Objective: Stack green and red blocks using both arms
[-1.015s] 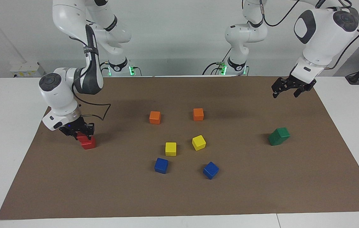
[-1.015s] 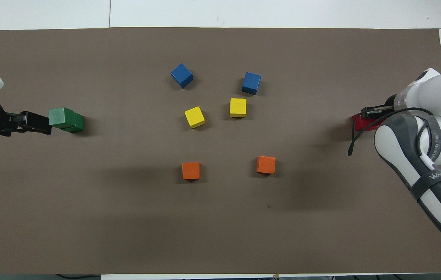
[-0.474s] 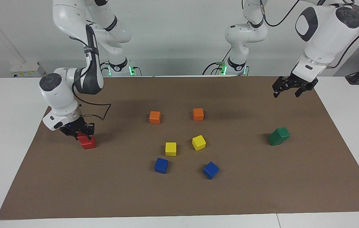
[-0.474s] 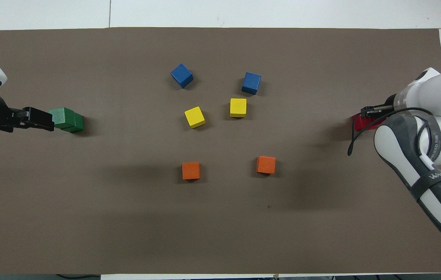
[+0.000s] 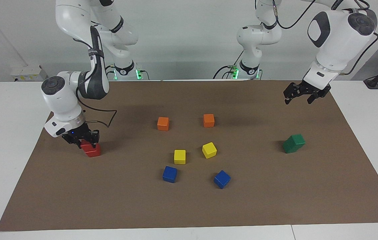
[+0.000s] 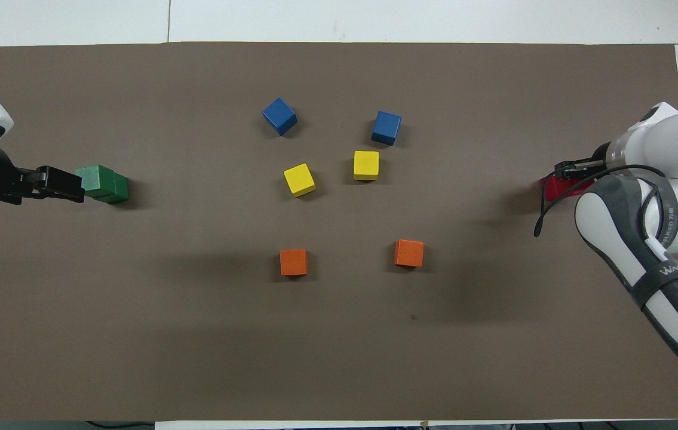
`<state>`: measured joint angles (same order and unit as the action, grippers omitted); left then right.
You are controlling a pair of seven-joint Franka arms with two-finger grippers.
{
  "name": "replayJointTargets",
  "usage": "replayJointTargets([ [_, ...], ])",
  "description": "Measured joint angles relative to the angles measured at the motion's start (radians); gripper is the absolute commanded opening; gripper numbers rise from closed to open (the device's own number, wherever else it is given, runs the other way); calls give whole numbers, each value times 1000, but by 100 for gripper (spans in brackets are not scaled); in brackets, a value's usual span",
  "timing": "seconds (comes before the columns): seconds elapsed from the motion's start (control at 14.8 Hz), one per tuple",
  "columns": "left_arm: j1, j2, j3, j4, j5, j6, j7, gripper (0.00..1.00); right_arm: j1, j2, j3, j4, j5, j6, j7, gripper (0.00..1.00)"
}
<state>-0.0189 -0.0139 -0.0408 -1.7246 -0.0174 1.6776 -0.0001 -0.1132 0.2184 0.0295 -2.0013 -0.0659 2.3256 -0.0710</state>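
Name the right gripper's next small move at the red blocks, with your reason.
Probably open fully and lift straight up. The right gripper sits on the upper red block, which already rests on the lower red block. The green stack stands finished; the left gripper is up and open.

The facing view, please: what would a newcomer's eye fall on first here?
Probably the two stacks of matte cubes at the ends of the brown mat: the green stack at the left arm's end and the red stack at the right arm's end. The right gripper sits at the top red cube, while the left gripper hangs open in the air. Between the stacks lie orange, yellow and blue cubes in pairs.
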Motion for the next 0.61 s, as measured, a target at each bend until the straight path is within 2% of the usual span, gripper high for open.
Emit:
replayJointTargets([
  [0.41,0,-2,1,49,0,-40,0,100,0,0,0,0,0,2,0,79],
  [0.61,0,-3,1,60,0,-48,0,100,2,0,0,16,0,3,0,87],
])
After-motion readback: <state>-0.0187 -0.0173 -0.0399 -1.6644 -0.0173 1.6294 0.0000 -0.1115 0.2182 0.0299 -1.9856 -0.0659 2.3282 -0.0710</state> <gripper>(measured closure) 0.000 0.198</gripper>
